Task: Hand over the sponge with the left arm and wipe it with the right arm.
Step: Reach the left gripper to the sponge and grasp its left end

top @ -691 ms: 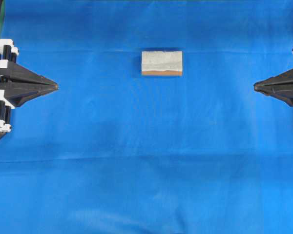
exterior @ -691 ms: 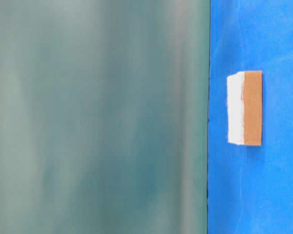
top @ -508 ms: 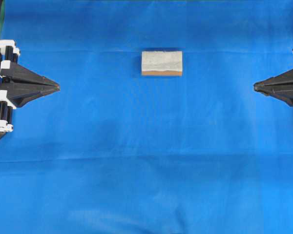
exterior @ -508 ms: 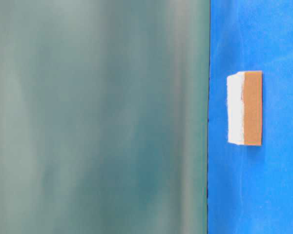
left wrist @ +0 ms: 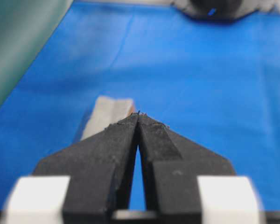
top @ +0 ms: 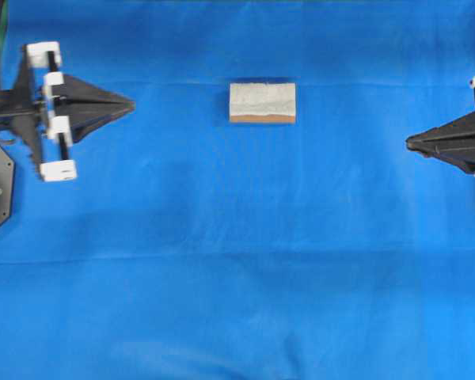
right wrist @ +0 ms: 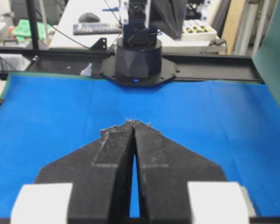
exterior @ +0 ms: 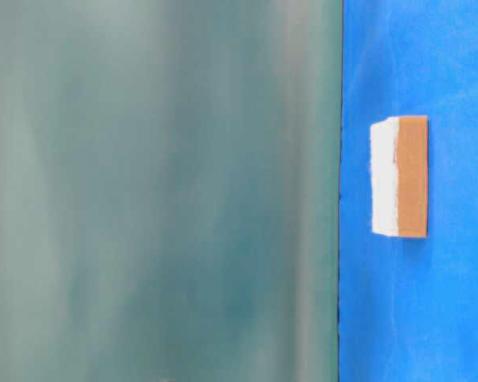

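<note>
While sponge (top: 262, 103) lies untouched, left hand (top: 131, 104) clenched (empty), right hand (top: 408, 143) clenched.

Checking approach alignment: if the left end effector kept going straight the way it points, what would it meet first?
Probably the sponge: the shut left end effector points at it across bare blue cloth, though height is unclear.

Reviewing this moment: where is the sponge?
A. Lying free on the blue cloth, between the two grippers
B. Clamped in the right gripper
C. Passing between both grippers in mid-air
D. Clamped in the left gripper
A: the sponge lies on the blue cloth, apart from the shut left gripper and the shut right gripper.
</note>
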